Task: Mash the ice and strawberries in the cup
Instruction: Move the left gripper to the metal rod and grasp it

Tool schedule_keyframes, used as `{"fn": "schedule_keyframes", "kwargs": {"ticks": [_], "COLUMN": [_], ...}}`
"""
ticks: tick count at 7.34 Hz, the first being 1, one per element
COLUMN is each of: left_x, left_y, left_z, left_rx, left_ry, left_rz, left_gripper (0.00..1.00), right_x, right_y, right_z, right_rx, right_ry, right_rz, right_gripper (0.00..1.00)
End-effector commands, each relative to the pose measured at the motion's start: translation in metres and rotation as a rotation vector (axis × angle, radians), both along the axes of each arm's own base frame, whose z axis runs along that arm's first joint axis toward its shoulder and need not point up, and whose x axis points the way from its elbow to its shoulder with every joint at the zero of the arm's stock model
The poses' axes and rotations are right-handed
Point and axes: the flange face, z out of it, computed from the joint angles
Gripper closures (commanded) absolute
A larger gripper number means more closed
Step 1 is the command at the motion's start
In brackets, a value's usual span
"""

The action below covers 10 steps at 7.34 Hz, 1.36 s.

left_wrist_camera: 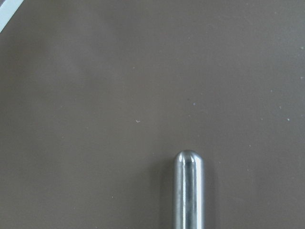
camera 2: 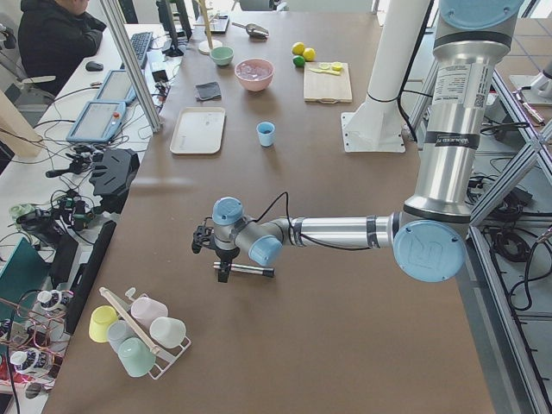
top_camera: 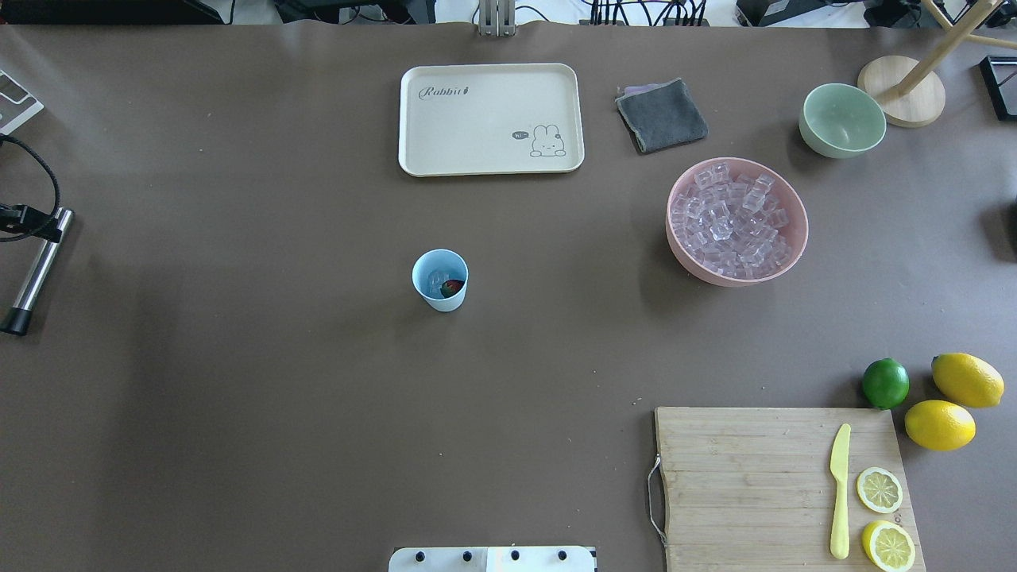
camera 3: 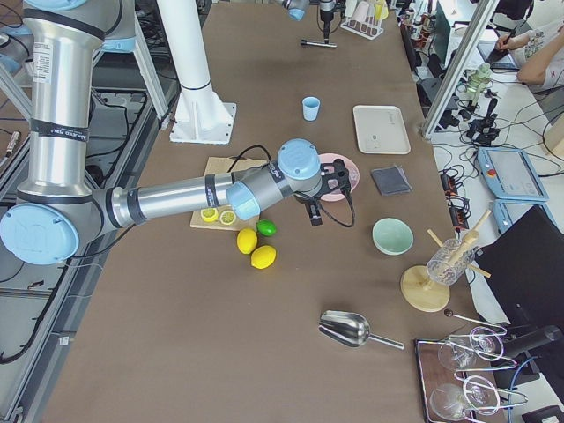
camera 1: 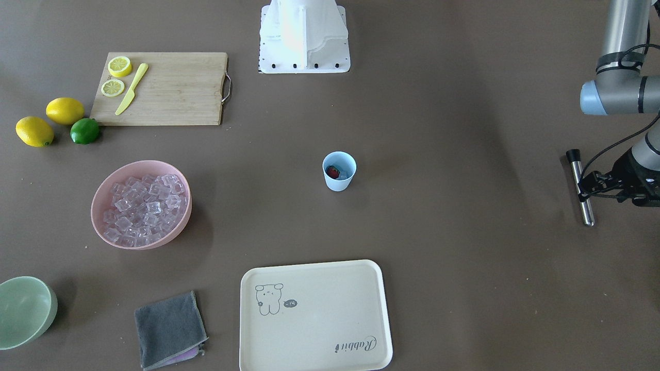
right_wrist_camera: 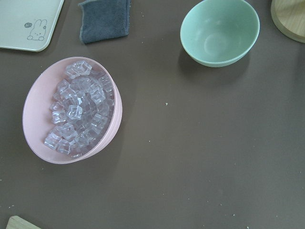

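Note:
The light blue cup [camera 1: 340, 181] stands upright mid-table, also in the overhead view [top_camera: 439, 299]. A red strawberry [camera 1: 333, 172] lies inside it beside a clear ice cube [top_camera: 436, 280]. More ice [camera 1: 142, 208] is heaped in a wide pink bowl [camera 1: 103, 198], which also shows in the right wrist view [right_wrist_camera: 33, 105]. My left gripper [camera 1: 588, 188] is far from the cup at the table's end, open above a metal muddler [camera 1: 581, 190] that lies level. The muddler's rounded tip shows in the left wrist view [left_wrist_camera: 188, 191]. My right gripper [camera 3: 330, 182] hovers by the pink bowl; I cannot tell whether it is open.
A cream tray [camera 1: 314, 355], a grey cloth [camera 1: 167, 330] and a pale green bowl [camera 1: 23, 309] sit on the far side. A cutting board [camera 1: 175, 90] holds lemon slices and a yellow knife [camera 1: 131, 88]. Two lemons and a lime [camera 1: 84, 131] lie beside it.

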Motion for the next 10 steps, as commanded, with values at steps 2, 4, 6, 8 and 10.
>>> {"fn": "schedule_keyframes", "kwargs": {"ticks": [2,4,6,8,10], "left_x": [0.007,0.01,0.017,0.022,0.032], "left_y": [0.003,0.006,0.009,0.01,0.012], "left_z": [0.004,0.01,0.012,0.011,0.007], "left_rx": [0.013,0.023,0.019,-0.006,-0.017], "left_ry": [0.001,0.003,0.002,0.006,0.021], "left_rz": [0.011,0.016,0.029,0.011,0.014], "left_gripper": [0.03,0.08,0.33,0.7,1.0], "right_x": [0.001,0.001,0.004,0.004,0.004], "right_y": [0.005,0.008,0.021,0.024,0.026], "right_z": [0.005,0.013,0.018,0.022,0.025], "right_rx": [-0.002,-0.008,-0.007,0.002,-0.007], "right_ry": [0.004,0.01,0.008,0.004,0.004], "right_rz": [0.001,0.0,0.002,0.006,0.005], "right_gripper": [0.01,0.01,0.01,0.01,0.01]}}
